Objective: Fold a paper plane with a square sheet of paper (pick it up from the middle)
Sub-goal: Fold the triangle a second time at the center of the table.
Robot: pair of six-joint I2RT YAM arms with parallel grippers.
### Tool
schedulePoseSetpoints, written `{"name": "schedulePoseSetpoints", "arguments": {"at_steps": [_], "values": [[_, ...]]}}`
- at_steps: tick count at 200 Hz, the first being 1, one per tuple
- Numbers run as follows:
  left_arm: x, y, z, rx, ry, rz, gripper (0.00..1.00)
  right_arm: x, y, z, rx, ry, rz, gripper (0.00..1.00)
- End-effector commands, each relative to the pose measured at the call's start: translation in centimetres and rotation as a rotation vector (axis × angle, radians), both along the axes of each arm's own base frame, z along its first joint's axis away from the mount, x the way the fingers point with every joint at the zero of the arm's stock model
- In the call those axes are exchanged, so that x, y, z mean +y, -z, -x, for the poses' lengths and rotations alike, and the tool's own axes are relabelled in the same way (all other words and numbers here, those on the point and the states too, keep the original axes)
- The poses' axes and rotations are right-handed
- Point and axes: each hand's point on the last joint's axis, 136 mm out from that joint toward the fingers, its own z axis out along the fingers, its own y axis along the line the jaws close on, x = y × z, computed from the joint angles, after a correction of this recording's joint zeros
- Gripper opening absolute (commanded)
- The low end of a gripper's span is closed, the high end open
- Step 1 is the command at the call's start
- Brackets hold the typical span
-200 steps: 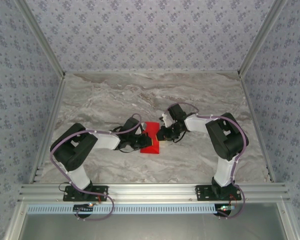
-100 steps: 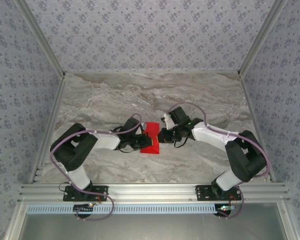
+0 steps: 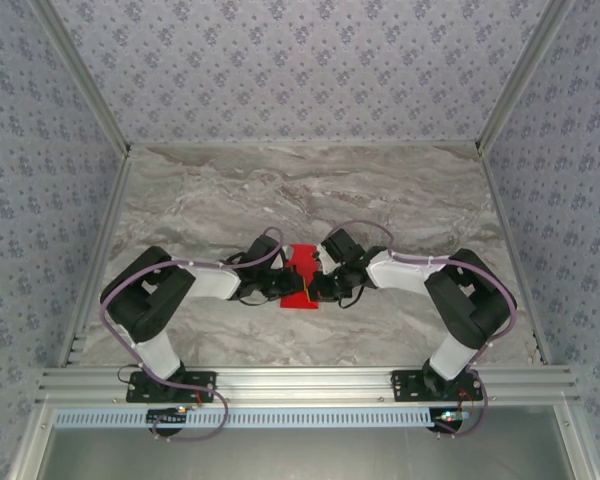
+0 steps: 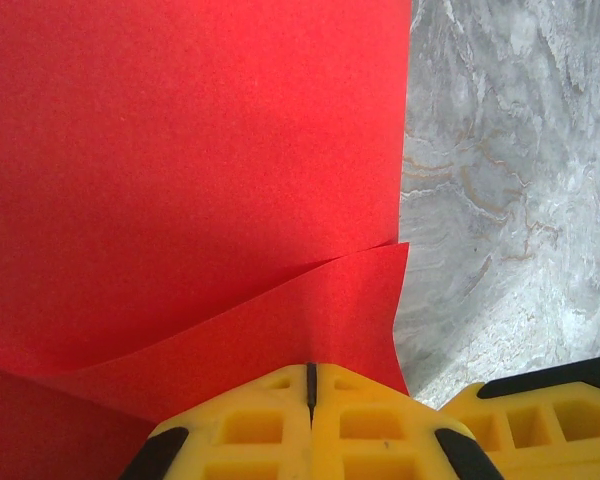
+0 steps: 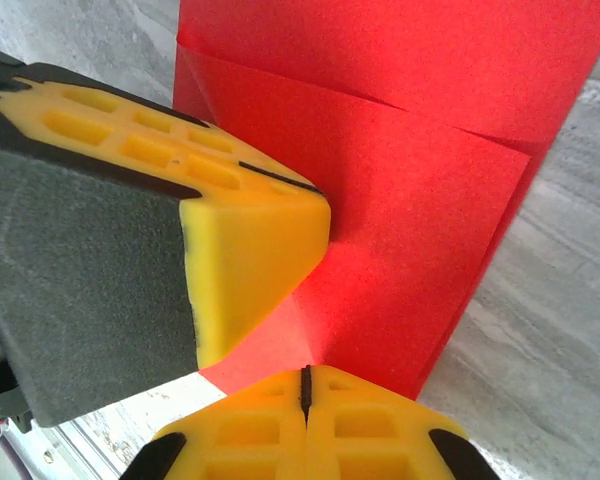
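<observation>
Nearest me, the two arm bases sit on the rail (image 3: 310, 382) at the table's near edge, and both arms reach inward to meet over the one job. The left gripper (image 4: 309, 385) has its yellow fingers pressed tight together, and I read it as pressing down on a folded-over flap of the red sheet of paper (image 3: 302, 262). That flap curves up off the flat layer beneath, and its right edge sits almost in line with that layer's right edge. The right gripper (image 5: 305, 388) is clamped too, fingers seam to seam at the paper's near edge with a soft crease running into them. From its wrist camera, the other gripper's fingers stand just beside it, against the paper.

The sheet lies near the middle of the table (image 3: 280, 190), part folded and narrower than a square, and not a plane yet.

I judge the step in hand to be setting this flap's crease. To do it well I would keep the left gripper still and slide the right one along the crease, so the thin paper is neither stretched nor buckled. I would keep the flap's edge lined up with the edge below while pressing down. The grippers are so close that I would steer the right one away along the fold, not towards the left. Pulling hard could tear the paper or drag the flat layer across the slick marble.

Beyond the paper the marble runs back to the patterned walls (image 3: 300, 70)
</observation>
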Motion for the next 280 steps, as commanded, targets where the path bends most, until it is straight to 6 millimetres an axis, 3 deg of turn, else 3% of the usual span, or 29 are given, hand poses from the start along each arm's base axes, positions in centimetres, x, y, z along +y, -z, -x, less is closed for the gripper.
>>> {"name": "schedulePoseSetpoints", "arguments": {"at_steps": [1,126,159,188,205,239,280], "values": [[1.9,2.4,1.2,0.054,-0.028,-0.099,0.02,-0.5,0.9,0.6,0.013,0.009,0.031,0.03],[2.1,2.8,1.1,0.06,-0.042,-0.114,0.02,-1.5,2.1,2.4,0.049,-0.007,0.076,0.03],[2.1,2.9,1.0,0.063,-0.043,-0.12,0.02,-2.8,4.1,3.9,0.096,-0.007,0.13,0.03],[2.4,3.1,1.1,0.069,-0.049,-0.136,0.01,-4.1,3.6,5.1,0.093,-0.013,0.149,0.03],[2.6,3.3,1.2,0.073,-0.056,-0.148,0.0,-4.4,2.0,4.5,0.055,0.001,0.134,0.03],[2.5,3.2,1.1,0.079,-0.05,-0.151,0.0,-2.3,-2.0,1.5,-0.064,0.04,0.019,0.03],[2.0,3.1,1.0,0.089,-0.047,-0.137,0.0,-0.2,-1.8,-0.3,-0.08,0.069,-0.021,0.02]]}}
